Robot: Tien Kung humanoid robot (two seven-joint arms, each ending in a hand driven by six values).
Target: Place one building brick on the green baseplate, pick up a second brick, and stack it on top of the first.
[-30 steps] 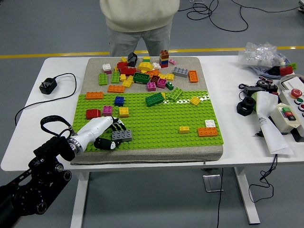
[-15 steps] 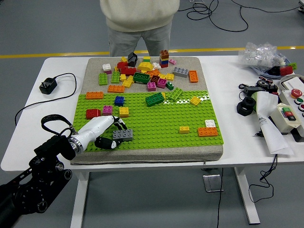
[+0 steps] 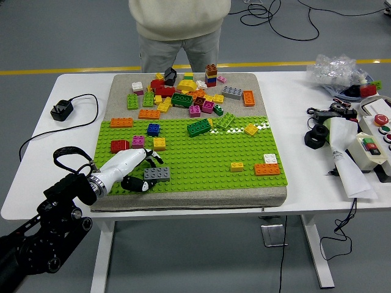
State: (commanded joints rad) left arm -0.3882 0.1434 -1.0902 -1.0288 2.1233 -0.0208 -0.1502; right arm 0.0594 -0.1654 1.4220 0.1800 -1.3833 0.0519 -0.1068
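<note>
From where I stand, no text, number, brand or sign can be read anywhere. The bricks on the green baseplate point(image 3: 201, 155) carry only plain studs. The control box point(image 3: 371, 143) at the right end of the tabletop point(image 3: 293, 110) has a red button and a smaller green one, but any print around them is too small to make out. The white paper point(image 3: 348, 168) beside it looks blank. The black power adapter point(image 3: 61, 110) on the left shows no legible label.
</note>
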